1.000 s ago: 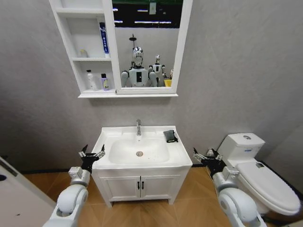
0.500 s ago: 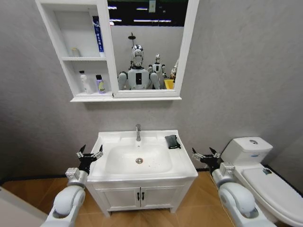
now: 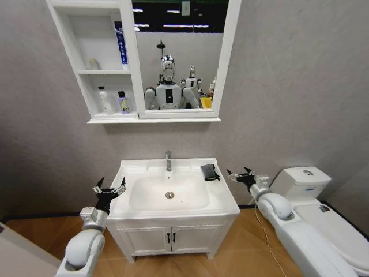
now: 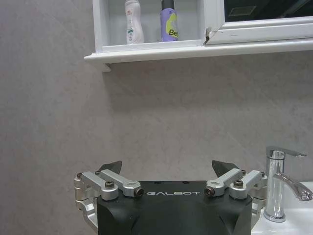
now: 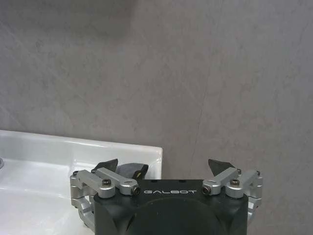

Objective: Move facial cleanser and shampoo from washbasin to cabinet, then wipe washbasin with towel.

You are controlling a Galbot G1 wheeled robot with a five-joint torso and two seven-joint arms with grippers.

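The white washbasin (image 3: 130, 173) stands in the middle, with the small dark towel (image 3: 210, 172) lying on its back right corner. Up on the wall, the cabinet (image 3: 86, 34) holds a white bottle (image 3: 103, 100) and a purple bottle (image 3: 122, 102) in its lowest compartment; I cannot tell which is the facial cleanser or the shampoo. My right gripper (image 3: 240, 173) is open, just off the basin's right edge and close to the towel (image 5: 128, 170). My left gripper (image 3: 109, 188) hangs open beside the basin's left edge. In the left wrist view the two bottles (image 4: 133, 22) (image 4: 169, 22) stand side by side.
A chrome tap (image 3: 168, 160) rises behind the bowl. A blue tube (image 3: 119, 45) and a small jar (image 3: 93, 63) sit higher in the cabinet, beside the mirror (image 3: 176, 52). A white toilet (image 3: 305, 182) stands right of the low vanity (image 3: 170, 236).
My right arm has reached inward, bringing its open gripper close to the towel. The left gripper has stayed where it was. The head camera moved, shifting the picture.
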